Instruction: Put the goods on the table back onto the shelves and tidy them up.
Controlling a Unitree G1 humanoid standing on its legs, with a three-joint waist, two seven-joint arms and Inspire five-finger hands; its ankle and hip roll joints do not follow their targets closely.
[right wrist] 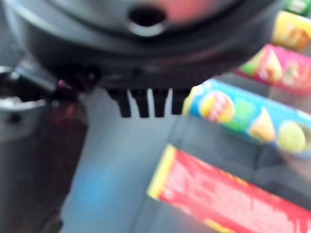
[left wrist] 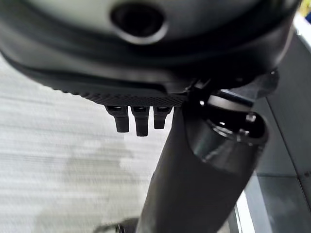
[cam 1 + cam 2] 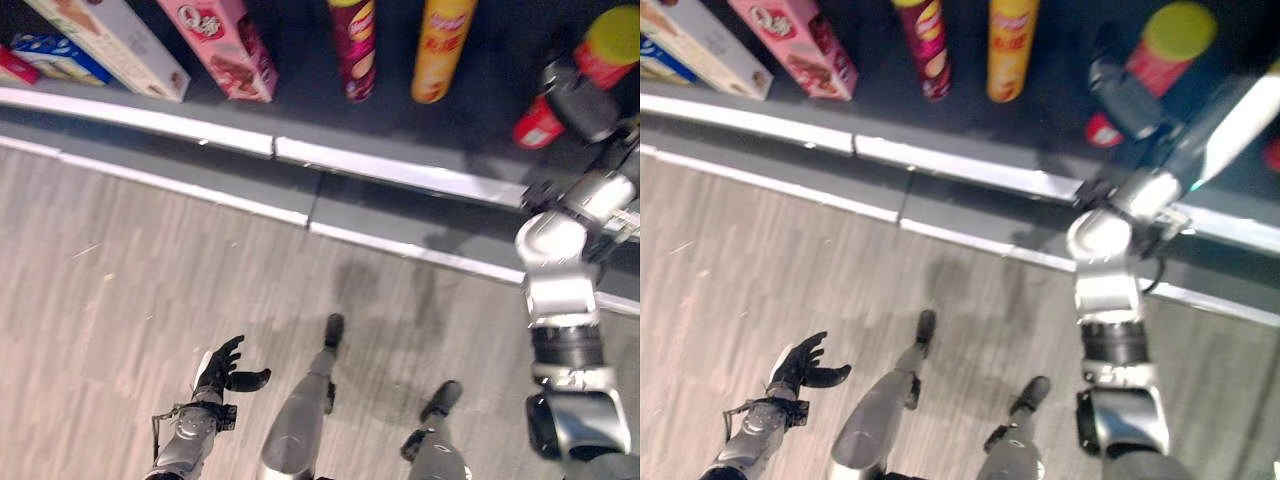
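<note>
— Up on the shelf point(image 3: 300, 105), what do we have?

— We see goods standing in a row behind its pale front edge: a white box point(image 3: 110, 35) and a pink box point(image 3: 225, 45) toward the left end, a maroon tube point(image 3: 353, 45) and a yellow tube point(image 3: 440, 48) near the middle, and a red can with a yellow-green lid point(image 3: 585, 70) toward the right end. A blue box point(image 3: 55, 55) sits at the far left, just beside the white one.

— And the right hand point(image 3: 575, 100)?

— We see it raised to the shelf at the red can, dark against the can's side. In the head views it is in front of the can. Whether its fingers are wrapped round the can or only near it, we cannot tell; its own wrist view gives just the stubby ends of the fingers point(image 1: 141, 104) past the hand's bulk.

— What lies past them there?

— We make out a red tube with a yellow lid point(image 1: 228, 194) and, beyond it, a blue pack with round pictures point(image 1: 248, 119), both standing on grey shelving.

— The left hand point(image 3: 222, 368)?

— We see it hanging low over the wood-grain floor point(image 3: 120, 280), well apart from the shelf, palm inward, fingers loosely spread and thumb out, grasping nothing. Its wrist view shows the fingers point(image 2: 138, 119) over the same floor.
</note>
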